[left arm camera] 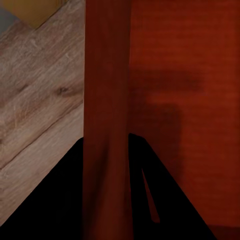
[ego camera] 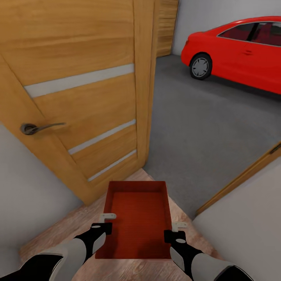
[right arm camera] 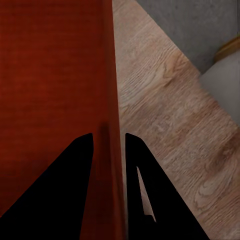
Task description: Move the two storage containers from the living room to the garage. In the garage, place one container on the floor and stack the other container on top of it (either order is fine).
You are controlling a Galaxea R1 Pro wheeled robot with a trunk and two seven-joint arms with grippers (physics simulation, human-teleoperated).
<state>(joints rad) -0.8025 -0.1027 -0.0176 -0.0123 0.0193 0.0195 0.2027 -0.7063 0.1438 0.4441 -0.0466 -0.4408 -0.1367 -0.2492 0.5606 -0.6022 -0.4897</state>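
We hold one bin [ego camera: 137,218] out in front at the threshold, carried level between both arms above the wood floor [ego camera: 70,230], its far end nearly over the line where wood meets the garage's concrete floor [ego camera: 203,128]. The left gripper [ego camera: 104,223] pinches the bin's left wall; in the left wrist view its fingers [left arm camera: 60,200] straddle that wall [left arm camera: 107,100], one outside, one inside, pressed onto it. The right gripper [ego camera: 176,230] pinches the right wall the same way, fingers [right arm camera: 65,190] either side of the rim [right arm camera: 112,100] in the right wrist view. Step in hand, as we judge it: transport, at the doorway into the garage, with placing not yet begun. We cannot tell from here whether this is the first or the second bin; no other bin lies on the visible concrete. Next move calls for rolling straight through, keeping both pinches and the bin level, then lowering to the concrete. Clearances: the open door [ego camera: 78,97] stands near on the left, its handle [ego camera: 37,127] projecting toward our path; the right jamb [ego camera: 242,177] and white wall [ego camera: 242,238] close in on the right. The bin fits between, but the elbows sit wider than the bin, so watch both sides. Beyond, the concrete is open; the red car [ego camera: 242,50] sits well apart, far right.
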